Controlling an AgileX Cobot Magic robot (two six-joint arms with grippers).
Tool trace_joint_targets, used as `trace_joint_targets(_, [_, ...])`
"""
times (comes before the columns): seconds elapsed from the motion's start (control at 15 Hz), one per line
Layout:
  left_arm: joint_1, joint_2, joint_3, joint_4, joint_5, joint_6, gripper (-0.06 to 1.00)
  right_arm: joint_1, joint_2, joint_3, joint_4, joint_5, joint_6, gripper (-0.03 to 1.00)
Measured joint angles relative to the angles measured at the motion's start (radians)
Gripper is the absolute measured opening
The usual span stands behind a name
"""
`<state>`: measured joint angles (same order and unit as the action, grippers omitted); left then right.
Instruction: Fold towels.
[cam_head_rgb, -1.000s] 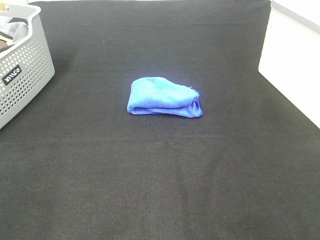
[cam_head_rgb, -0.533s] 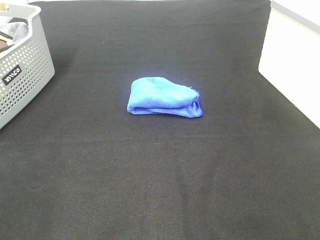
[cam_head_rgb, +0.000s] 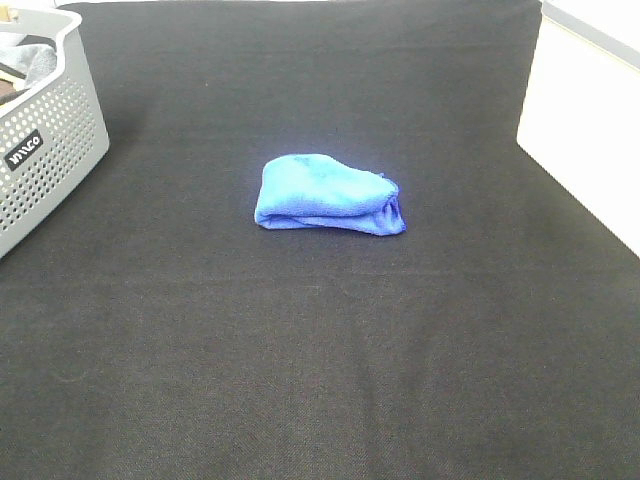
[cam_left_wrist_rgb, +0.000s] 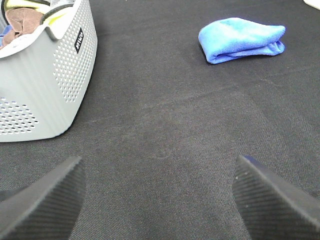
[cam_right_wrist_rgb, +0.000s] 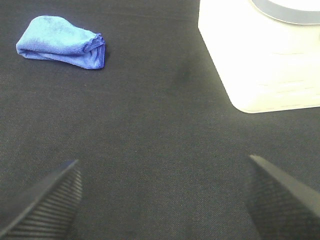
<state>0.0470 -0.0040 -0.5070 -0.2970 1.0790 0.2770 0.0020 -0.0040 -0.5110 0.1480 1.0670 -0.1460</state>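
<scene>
Nothing has shifted over the last second: the blue towel (cam_head_rgb: 328, 194) lies crumpled mid-bench (cam_head_rgb: 320, 380), right of the grey basket (cam_head_rgb: 45, 150). Left fingers (cam_left_wrist_rgb: 42, 200) and right fingers (cam_right_wrist_rgb: 45, 202) hang released, well apart from it, suggesting this fold is yet to be done.

Nothing has changed since the earlier pictures. The crumpled bright blue microfibre towel (cam_head_rgb: 328, 194) lies exactly where it lay.
</scene>
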Motion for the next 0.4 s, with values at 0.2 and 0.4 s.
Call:
trace_joint_targets(0.2, [0.0, 0.0, 0.0, 0.0, 0.0, 0.0, 0.77, 0.0, 0.0, 0.0, 0.0, 0.0, 0.0, 0.82])
trace_joint_targets(0.4, [0.0, 0.0, 0.0, 0.0, 0.0, 0.0, 0.77, 0.0, 0.0, 0.0, 0.0, 0.0, 0.0, 0.82])
